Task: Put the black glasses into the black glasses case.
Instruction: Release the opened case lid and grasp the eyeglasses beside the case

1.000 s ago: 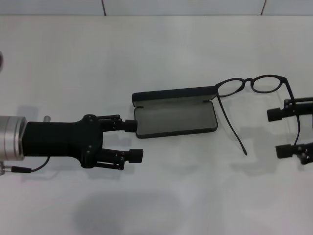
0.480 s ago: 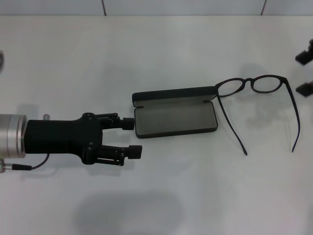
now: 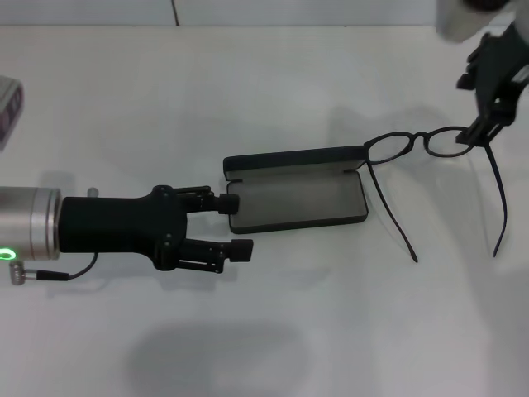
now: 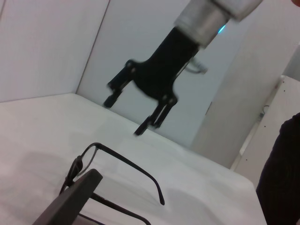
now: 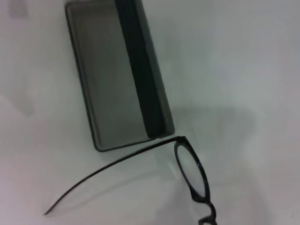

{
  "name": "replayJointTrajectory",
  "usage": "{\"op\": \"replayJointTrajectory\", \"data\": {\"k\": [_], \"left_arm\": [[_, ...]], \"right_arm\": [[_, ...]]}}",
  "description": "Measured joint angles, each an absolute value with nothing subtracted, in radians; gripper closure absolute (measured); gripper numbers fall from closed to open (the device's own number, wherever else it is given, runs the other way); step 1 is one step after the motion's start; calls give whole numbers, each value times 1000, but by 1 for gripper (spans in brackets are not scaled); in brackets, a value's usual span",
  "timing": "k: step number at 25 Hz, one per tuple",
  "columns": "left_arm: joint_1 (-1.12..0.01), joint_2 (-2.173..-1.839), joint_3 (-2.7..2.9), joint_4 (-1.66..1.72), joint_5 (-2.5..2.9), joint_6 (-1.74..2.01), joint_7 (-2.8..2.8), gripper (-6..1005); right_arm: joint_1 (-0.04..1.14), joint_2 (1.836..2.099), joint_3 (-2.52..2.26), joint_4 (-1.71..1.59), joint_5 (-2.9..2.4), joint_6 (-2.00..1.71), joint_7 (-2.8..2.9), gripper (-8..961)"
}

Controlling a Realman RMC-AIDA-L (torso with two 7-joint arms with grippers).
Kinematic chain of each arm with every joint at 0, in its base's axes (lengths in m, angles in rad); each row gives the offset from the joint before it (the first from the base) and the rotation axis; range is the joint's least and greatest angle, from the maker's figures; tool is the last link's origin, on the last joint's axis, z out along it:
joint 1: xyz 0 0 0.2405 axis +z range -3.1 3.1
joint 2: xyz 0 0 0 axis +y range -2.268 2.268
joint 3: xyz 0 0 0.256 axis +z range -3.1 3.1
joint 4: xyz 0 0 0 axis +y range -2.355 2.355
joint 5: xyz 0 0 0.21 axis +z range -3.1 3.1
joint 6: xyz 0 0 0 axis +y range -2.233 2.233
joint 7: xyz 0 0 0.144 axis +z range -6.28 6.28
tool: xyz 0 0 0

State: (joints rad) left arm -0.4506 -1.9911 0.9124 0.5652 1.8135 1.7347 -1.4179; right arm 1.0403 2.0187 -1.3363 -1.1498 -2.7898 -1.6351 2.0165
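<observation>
The black glasses case (image 3: 294, 197) lies open in the middle of the table with its grey lining up and its lid standing along the far side; it also shows as the case (image 5: 117, 70). The black glasses (image 3: 426, 142) sit just right of it, lenses far, both temple arms unfolded toward me. My left gripper (image 3: 235, 226) is open at the case's left end, its far finger (image 3: 229, 203) above the edge. My right gripper (image 3: 473, 107) hangs open over the glasses' right lens, holding nothing. The left wrist view shows that right gripper (image 4: 125, 117) above the glasses (image 4: 117, 161).
A grey object (image 3: 7, 103) pokes in at the table's left edge. The table's far edge meets a wall. A white cabinet (image 4: 279, 126) stands off to the side beyond the table.
My right gripper went from the table's right edge inward and lower, and now points down over the glasses' right lens. The left gripper slid slightly right toward the case. Glasses and case have not moved.
</observation>
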Motion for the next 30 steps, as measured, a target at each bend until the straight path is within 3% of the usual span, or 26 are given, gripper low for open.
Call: {"op": "replayJointTrajectory", "data": {"k": [11, 22, 30], "left_arm": [[-440, -1999, 909, 544, 1823, 1703, -1418, 124], [-445, -2005, 908, 538, 1823, 1695, -1429, 125], [-445, -2009, 908, 538, 1821, 1691, -1430, 124]], "right_arm": [[1052, 2026, -1444, -930, -2714, -1356, 1991, 314], [1057, 2028, -1526, -807, -2675, -1204, 1991, 504], [1063, 2028, -1558, -748, -2660, -1142, 1990, 570]]}}
